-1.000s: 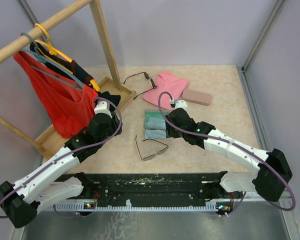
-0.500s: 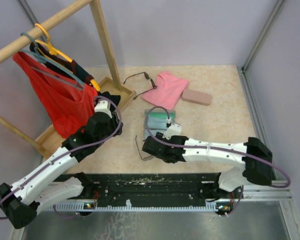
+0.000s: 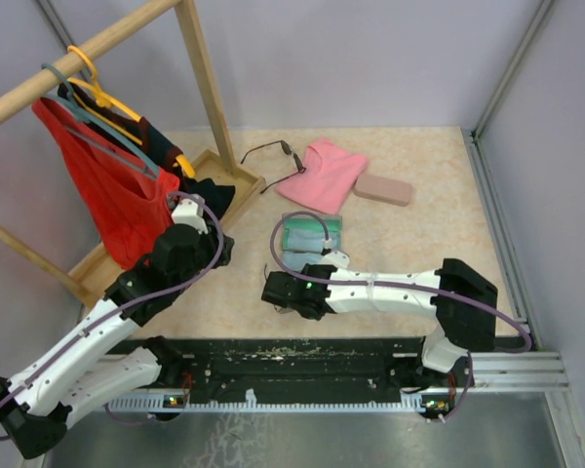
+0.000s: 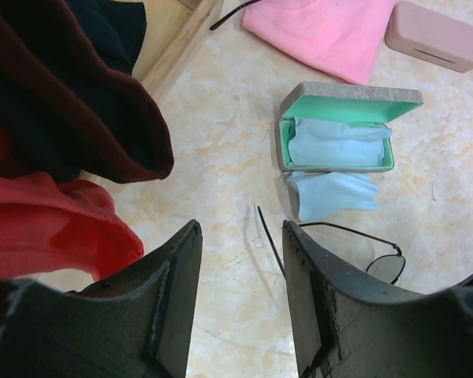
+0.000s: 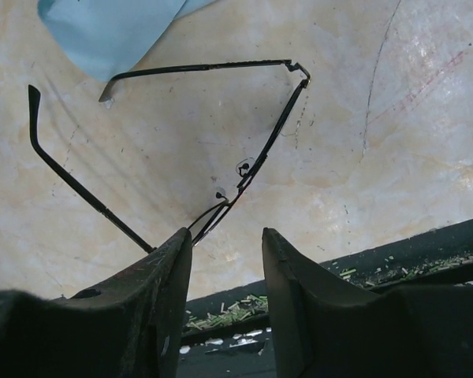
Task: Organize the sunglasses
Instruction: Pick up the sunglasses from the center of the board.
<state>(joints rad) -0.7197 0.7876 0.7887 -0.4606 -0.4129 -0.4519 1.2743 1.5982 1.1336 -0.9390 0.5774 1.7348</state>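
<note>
Progress check: neither pair is stowed yet, as far as I can see. L side: left gripper (image 4: 240,244) hangs by the clothes rack (image 3: 203,88), fingers apart, nothing btwn them. Far sunglasses (image 3: 292,156) lie on the table near the rack base, right beside the pink cloth (image 3: 324,171), arms unfolded. Centre: grey case (image 4: 351,90) sits open w/ a blue cloth (image 4: 339,146) inside. A second blue cloth (image 4: 331,195) lies just in front of it. Near sunglasses (image 5: 256,153) lie flat beside that cloth, arms out. Right gripper (image 5: 225,252) is low over the frame, fingers apart, not clamped on it. R side: pink case (image 3: 383,189) is shut. Left to do, I reckon: grab, fold & case both pairs.
</note>
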